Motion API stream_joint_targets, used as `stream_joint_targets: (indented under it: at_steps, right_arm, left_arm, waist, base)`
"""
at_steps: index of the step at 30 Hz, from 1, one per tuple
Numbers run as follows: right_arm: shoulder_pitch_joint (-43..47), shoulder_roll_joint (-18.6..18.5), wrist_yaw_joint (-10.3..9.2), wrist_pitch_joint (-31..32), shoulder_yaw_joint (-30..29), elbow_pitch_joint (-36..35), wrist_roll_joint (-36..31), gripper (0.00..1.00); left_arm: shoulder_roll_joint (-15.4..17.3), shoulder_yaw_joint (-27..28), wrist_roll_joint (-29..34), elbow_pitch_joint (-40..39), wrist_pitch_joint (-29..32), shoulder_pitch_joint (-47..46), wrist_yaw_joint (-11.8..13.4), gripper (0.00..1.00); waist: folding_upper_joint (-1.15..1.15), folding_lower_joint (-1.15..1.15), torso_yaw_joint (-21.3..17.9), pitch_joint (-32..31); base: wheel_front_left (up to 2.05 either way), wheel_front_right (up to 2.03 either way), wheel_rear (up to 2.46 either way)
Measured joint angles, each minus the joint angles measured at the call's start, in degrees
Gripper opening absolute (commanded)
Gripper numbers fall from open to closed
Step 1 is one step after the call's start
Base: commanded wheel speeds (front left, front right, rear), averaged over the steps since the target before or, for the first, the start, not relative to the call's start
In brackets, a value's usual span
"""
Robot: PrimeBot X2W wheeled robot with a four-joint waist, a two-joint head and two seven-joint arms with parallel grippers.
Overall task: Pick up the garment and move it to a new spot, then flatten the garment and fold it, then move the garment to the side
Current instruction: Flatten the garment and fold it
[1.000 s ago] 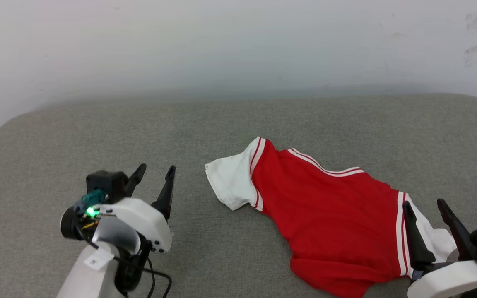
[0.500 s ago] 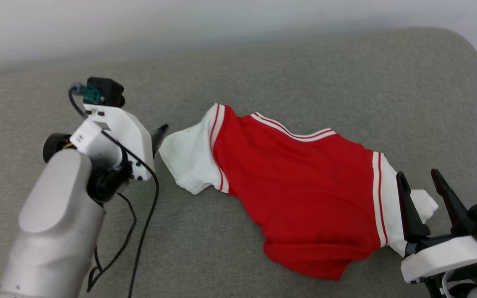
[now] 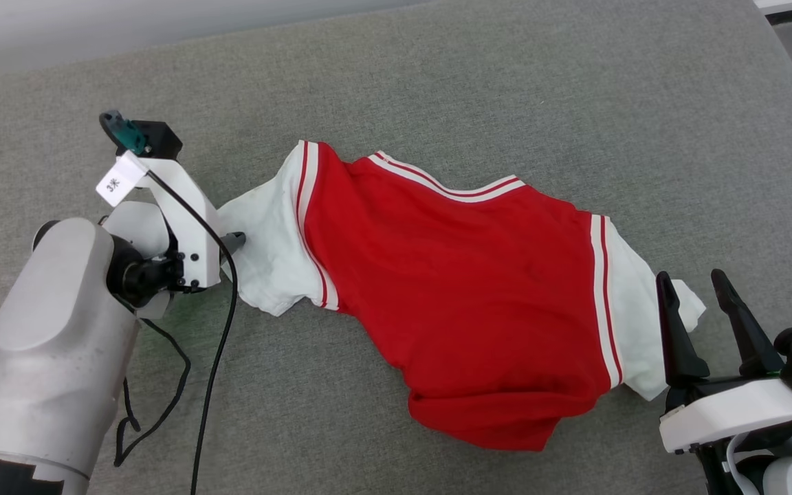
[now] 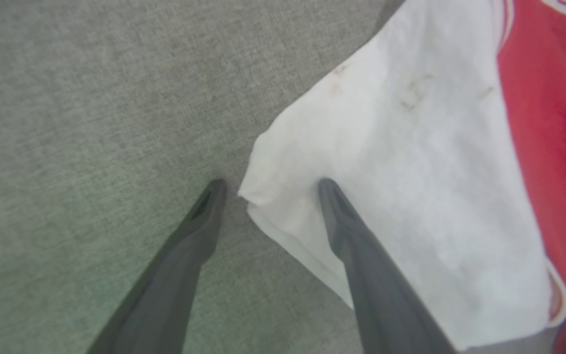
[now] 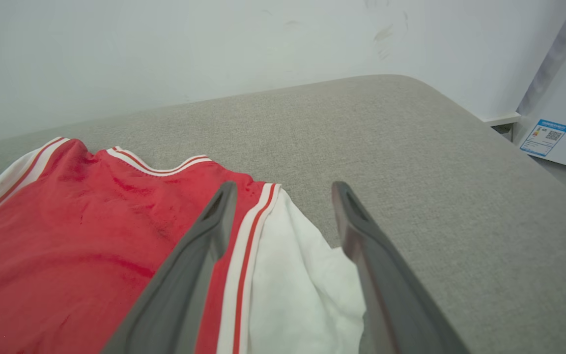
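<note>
Garment: we see the garment (image 3: 465,295) lying rumpled on the grey padded surface (image 3: 506,75). Its red body runs from upper left to lower right in the head view, with the striped neckline on the far side.
Left-side sleeve: the white left-side sleeve (image 3: 265,240) spreads toward the robot's left, ending in a corner.
Left gripper: the left gripper (image 4: 269,184) is released, jaws apart. In its wrist view one finger stands over bare grey cloth just beside the sleeve corner and the other over the white fabric, so the corner lies between them. We cannot tell whether the tips touch.
Right gripper: the right gripper (image 3: 689,276) is released and grasps nothing. Its spread fingers stand over the white right-side sleeve (image 3: 643,323), and in its wrist view one finger crosses the red body beside the striped seam.
Hidden: in the head view the left fingers sit mostly behind the white wrist housing, with one dark tip showing against the sleeve. The garment's near edge is bunched under, so we cannot trace the hem.
Cut off: both forearms leave the bottom edge of the head view, and the left wrist view crops the red body at its right edge.
Hard to make out: the left wrist view is blurred, with faint brownish marks on the sleeve. We cannot read the small print on the blue-and-white label (image 5: 544,137).
Surroundings: a black cable (image 3: 214,357) trails over the surface, and a pale wall (image 5: 165,49) rises behind it.
</note>
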Motion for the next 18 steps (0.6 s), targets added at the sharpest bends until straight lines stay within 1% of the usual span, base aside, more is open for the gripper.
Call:
stream_joint_targets:
  at_steps: [1,2,3,4,8,11,12,15,18]
  right_arm:
    - [-0.12,-0.01,0.0,-0.16,-0.22,0.23,0.02,1.0]
    - [-0.29,-0.01,0.0,-0.2,-0.26,0.55,0.11,1.0]
    - [-0.51,0.0,0.0,-0.21,-0.25,0.82,0.15,1.0]
    - [-0.72,0.0,0.0,-0.21,-0.29,1.0,0.15,1.0]
    - [-0.96,0.0,0.0,-0.07,-0.74,1.63,0.11,1.0]
    - [-1.12,0.0,0.0,0.46,-1.31,2.01,-0.29,1.0]
    - [-0.99,0.0,0.0,1.3,-2.29,2.36,-0.76,1.0]
    - [-0.52,0.01,0.0,2.37,-3.32,2.58,-0.87,1.0]
    - [0.14,0.0,0.0,4.2,-4.47,2.92,-1.12,1.0]
  left_arm:
    - [-0.12,-0.18,-0.27,0.19,0.6,-0.23,0.0,0.39]
    - [-0.21,-0.37,-0.52,0.4,1.05,-0.53,0.0,0.16]
    - [-0.35,-0.57,-0.56,0.47,1.07,-0.61,0.02,0.16]
    - [-0.51,-0.77,-0.59,0.57,1.0,-0.63,0.05,0.0]
    - [-1.7,-2.57,-0.64,0.47,-2.33,0.13,0.05,0.0]
    - [-1.6,-3.1,-0.37,0.31,-7.13,1.6,-0.01,0.0]
    - [-1.68,-2.99,0.18,-0.09,-12.17,3.91,-0.01,0.0]
    - [-1.36,-2.42,0.58,-1.26,-16.53,6.41,0.45,0.0]
    - [-0.62,-1.76,0.77,-3.39,-19.93,8.89,1.6,0.0]
  waist:
    - [0.0,0.0,0.0,0.22]
    - [0.0,0.0,0.06,0.36]
    - [0.0,-0.01,0.13,0.41]
    - [0.0,-0.01,0.24,0.45]
    - [0.0,-0.01,1.03,0.03]
    - [0.0,0.0,1.77,-1.01]
    - [0.0,0.0,2.75,-2.57]
    - [0.0,0.0,3.96,-4.34]
    - [0.0,0.0,5.39,-6.13]
  base:
    - [0.0,0.0,0.0]
    - [0.0,0.0,0.0]
    - [0.0,0.0,0.0]
    - [0.0,0.0,0.0]
    - [0.0,0.0,0.0]
    - [0.0,0.0,0.0]
    - [0.0,0.0,0.0]
    - [0.0,0.0,0.0]
    - [0.0,0.0,0.0]
